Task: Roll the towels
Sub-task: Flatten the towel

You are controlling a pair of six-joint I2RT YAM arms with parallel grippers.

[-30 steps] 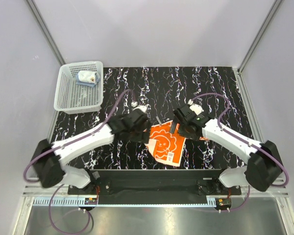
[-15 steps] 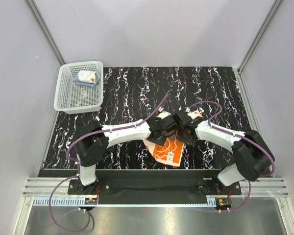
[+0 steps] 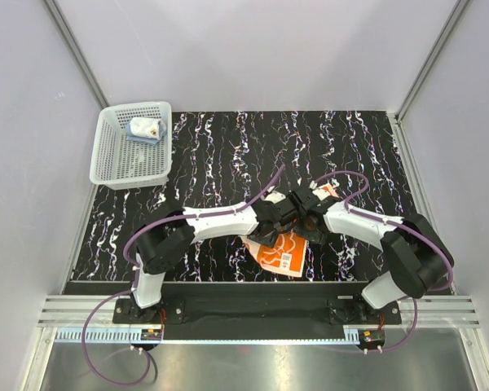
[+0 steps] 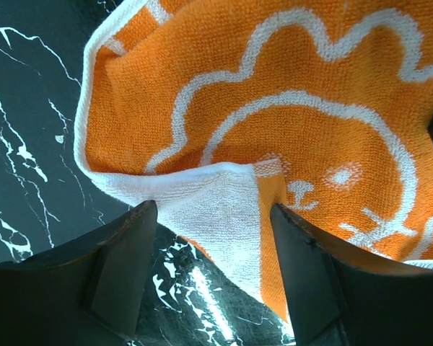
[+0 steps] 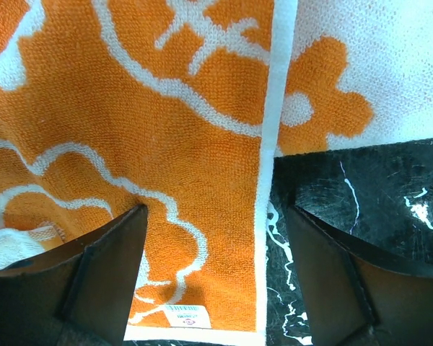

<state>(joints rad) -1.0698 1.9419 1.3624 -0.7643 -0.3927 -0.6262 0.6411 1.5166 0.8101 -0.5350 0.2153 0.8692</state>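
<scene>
Two arms: both reach inward and meet over the middle of the worktop [image 3: 228, 147]; their wrists are nearly touching in the top view.
Orange towel [image 3: 279, 252]: lies on the black marbled worktop close to its front edge, partly hidden under the two claws, with the white flower print facing up.
Folded corner [image 4: 216, 194]: one corner of the orange towel [image 4: 310, 101] is turned over onto the print and shows the white reverse.
Left claw [image 4: 211, 216]: spread wide, low over the folded corner, which lies in the gap between the two fingers. I cannot tell whether either finger touches the cloth.
Right claw [image 5: 216, 216]: spread wide above the white hem of the orange towel [image 5: 130, 108], one finger over the print and the other over bare worktop. It pinches nothing.
Label [image 5: 184, 317]: a small white printed tag at the towel's near hem.
Light blue towel [image 3: 144, 129]: bundled in the far right corner of the basket.
Basket [image 3: 106, 175]: white and perforated, at the far left corner of the worktop, well apart from both claws.
</scene>
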